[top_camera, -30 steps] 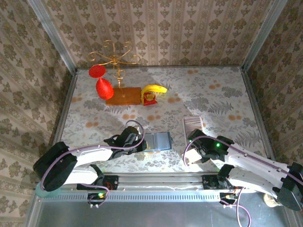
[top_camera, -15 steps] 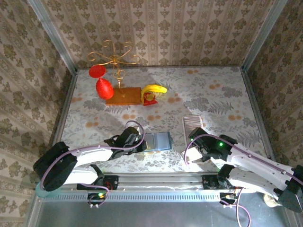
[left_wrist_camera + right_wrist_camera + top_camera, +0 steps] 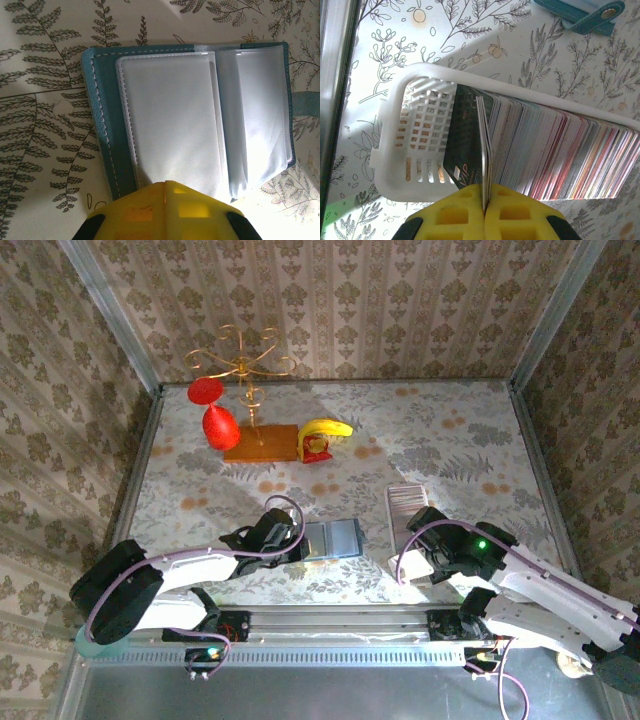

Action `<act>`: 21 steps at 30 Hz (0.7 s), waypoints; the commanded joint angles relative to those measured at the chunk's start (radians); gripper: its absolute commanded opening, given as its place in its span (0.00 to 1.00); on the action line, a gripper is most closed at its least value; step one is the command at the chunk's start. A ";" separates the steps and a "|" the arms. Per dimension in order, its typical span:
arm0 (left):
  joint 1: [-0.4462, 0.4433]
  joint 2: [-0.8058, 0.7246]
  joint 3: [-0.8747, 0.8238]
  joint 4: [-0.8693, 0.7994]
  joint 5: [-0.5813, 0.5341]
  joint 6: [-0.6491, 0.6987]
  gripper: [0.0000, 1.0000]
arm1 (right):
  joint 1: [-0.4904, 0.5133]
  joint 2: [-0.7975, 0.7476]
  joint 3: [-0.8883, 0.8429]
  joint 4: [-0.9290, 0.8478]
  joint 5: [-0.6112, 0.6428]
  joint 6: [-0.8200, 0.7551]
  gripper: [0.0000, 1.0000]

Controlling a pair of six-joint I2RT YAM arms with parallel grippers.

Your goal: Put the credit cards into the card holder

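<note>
Right pincer [image 3: 484, 192] has shut since 1 sec ago, now nipping a few of the credit cards [image 3: 545, 155] in white tray [image 3: 410, 115]; my left pincer [image 3: 165, 186] clamps open card holder [image 3: 102, 125] on table [image 3: 45, 150].

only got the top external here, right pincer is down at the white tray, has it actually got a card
Observer: Yes. The right pincer is shut on the edge of a thin few of the credit cards, at the front of the row in the white tray.
Operator: is the card holder open or folded
Observer: The card holder lies open, and its clear sleeves look empty.
Operator: and the left pincer
Observer: The left pincer is shut, its tip over one edge of the open holder.
</note>
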 commanded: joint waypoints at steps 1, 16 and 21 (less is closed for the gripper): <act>-0.007 -0.004 -0.014 -0.008 -0.020 -0.012 0.02 | 0.001 -0.011 0.020 -0.034 -0.010 0.044 0.03; -0.009 0.005 -0.009 -0.005 -0.017 -0.012 0.02 | 0.005 0.056 0.119 -0.160 -0.062 0.181 0.00; -0.010 0.008 -0.008 -0.002 -0.016 -0.012 0.02 | 0.006 0.143 0.105 -0.146 -0.089 0.247 0.00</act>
